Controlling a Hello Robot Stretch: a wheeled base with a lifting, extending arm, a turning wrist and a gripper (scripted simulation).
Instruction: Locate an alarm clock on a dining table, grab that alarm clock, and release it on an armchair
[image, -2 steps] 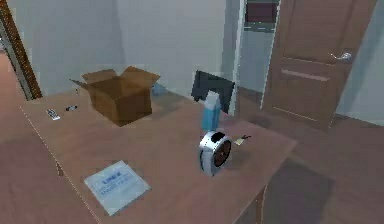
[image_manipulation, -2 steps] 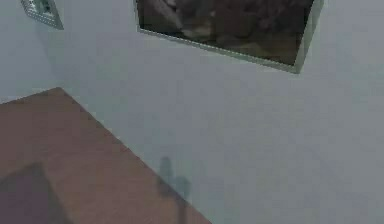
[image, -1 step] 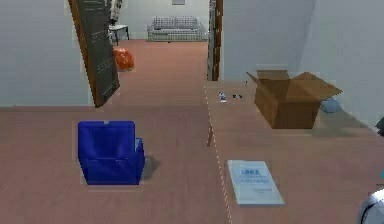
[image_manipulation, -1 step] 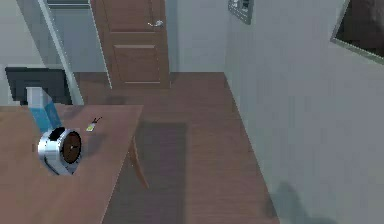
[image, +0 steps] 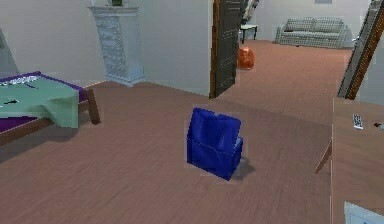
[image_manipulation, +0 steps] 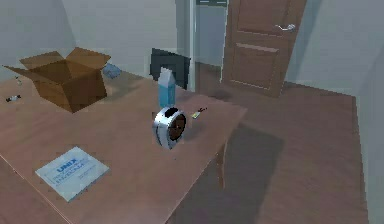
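1. At the arm side view's left, an open cardboard box (image_manipulation: 65, 78) sits at the far corner of the wooden tabletop (image_manipulation: 110, 125). A white booklet (image_manipulation: 72, 167) lies flat at the near edge. Both are well apart from the target, so a reach should stay away from them.
2. Near the middle stands the clock (image_manipulation: 170, 127), a round dark face in a pale rim. It is upright on the tabletop, close to the far edge.
3. A tall blue carton (image_manipulation: 170, 82) stands just behind the clock. A reach that runs too far would likely knock it, so extending slowly looks wise.
4. A small pale object (image_manipulation: 202, 112) lies just right of the clock, too small to name. Coming in level with the clock's body, not from the right, should avoid it.
5. The state of the jaws cannot be told here, so check it before lifting.
6. At the right a brown door (image_manipulation: 262, 45) stands beyond open floor.
7. Ahead, a blue box (image: 215, 143) sits on the floor, something to steer round later.
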